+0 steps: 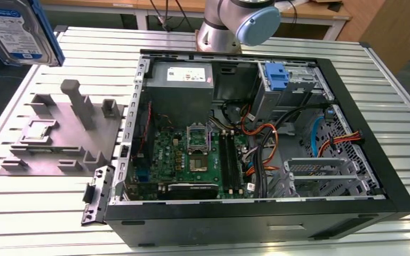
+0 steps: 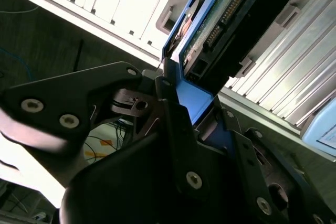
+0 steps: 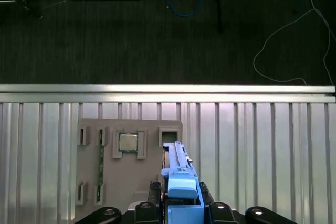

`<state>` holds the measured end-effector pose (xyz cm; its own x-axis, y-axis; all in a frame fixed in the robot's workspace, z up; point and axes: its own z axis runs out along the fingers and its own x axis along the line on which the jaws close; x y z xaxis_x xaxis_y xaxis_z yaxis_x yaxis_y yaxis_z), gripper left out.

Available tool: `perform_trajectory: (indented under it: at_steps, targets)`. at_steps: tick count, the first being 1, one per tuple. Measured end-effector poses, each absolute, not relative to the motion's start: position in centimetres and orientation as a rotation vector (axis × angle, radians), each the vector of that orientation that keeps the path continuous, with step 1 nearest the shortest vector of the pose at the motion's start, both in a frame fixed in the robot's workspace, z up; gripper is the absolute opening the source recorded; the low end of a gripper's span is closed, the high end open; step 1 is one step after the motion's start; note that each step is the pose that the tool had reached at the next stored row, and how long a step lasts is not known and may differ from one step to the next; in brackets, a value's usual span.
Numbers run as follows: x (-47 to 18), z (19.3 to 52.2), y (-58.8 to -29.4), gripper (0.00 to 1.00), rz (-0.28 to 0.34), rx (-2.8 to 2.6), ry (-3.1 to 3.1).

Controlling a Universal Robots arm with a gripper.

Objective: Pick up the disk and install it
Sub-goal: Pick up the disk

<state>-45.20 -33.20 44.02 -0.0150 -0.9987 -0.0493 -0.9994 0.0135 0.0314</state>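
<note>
The disk, a silver drive with a white and blue label in a blue carrier frame, hangs in the air at the exterior view's upper left, above the table's far corner and the grey stand. In the second wrist view my gripper is shut on the blue frame at one end of the disk. The first wrist view shows the disk edge-on between the fingers of my gripper, over the stand.
An open black computer case lies on the slatted metal table, with the motherboard, cables and a blue bracket in its drive bay. The arm's base stands behind the case. A chip sits in the stand.
</note>
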Motion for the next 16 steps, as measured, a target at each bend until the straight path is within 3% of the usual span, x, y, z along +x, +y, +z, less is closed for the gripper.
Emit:
perform_trajectory:
  at_steps: [16]
  targets:
    - [-45.19, 44.84, -33.31, 0.37, 0.089, -2.197, 2.225]
